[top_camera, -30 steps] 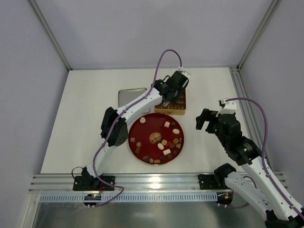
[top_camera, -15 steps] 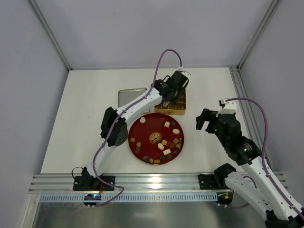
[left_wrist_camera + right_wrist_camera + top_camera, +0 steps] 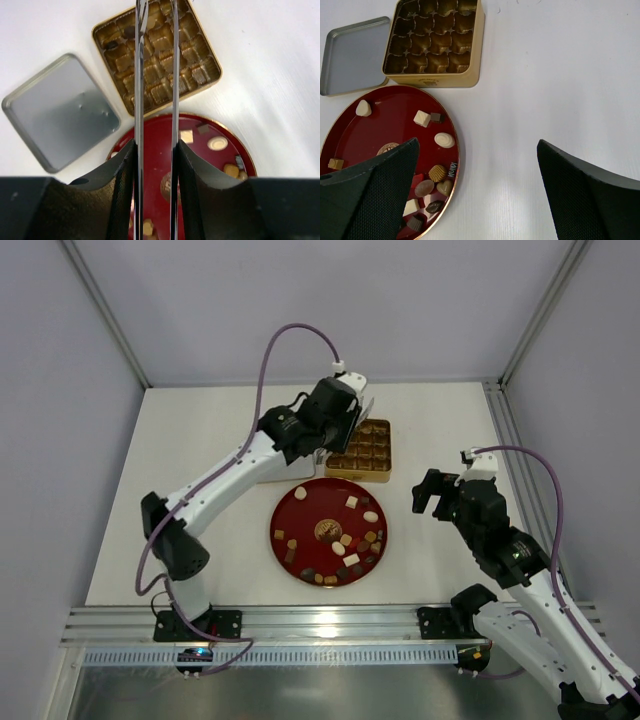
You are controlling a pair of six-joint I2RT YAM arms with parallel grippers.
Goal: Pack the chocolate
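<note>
Several chocolates (image 3: 345,558) in dark brown, caramel and cream lie on the round red plate (image 3: 300,518), most at its near right (image 3: 438,173). The square gold tin (image 3: 362,452) stands behind the plate; two dark pieces (image 3: 120,38) sit in cells at one corner. My left gripper (image 3: 338,430) hovers left of the tin, shut on thin metal tongs (image 3: 139,100) whose blades reach over the tin (image 3: 200,75); the tips look empty. My right gripper (image 3: 430,492) is open and empty over bare table right of the plate (image 3: 477,145).
The tin's grey lid (image 3: 60,110) lies flat left of the tin, mostly under the left arm in the top view. It also shows in the right wrist view (image 3: 352,55). Frame posts and walls ring the white table (image 3: 180,490).
My left arm has swung left and lifted off the tin; its wrist now sits left of the tin and its elbow is far out to the left. The right arm has not moved.
</note>
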